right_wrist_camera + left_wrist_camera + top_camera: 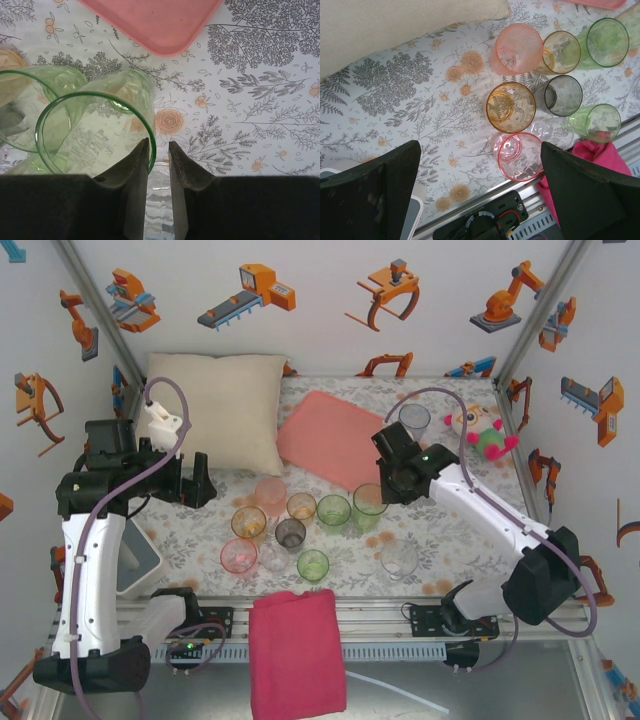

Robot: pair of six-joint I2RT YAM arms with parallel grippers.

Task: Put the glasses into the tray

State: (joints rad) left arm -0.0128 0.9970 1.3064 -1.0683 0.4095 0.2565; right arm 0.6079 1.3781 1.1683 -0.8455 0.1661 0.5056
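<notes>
Glasses (285, 530) stand upright and crowded on the worktop (195, 535), just short of the salmon tray (330, 440). Because a neighbour blocks its left side, your right pincer (158, 145) sits above the tall green glass (95, 135), jaws narrow and astride the rim. You cannot tell whether they pinch it. Your left pincer (480, 147) hangs wide and empty.
</notes>
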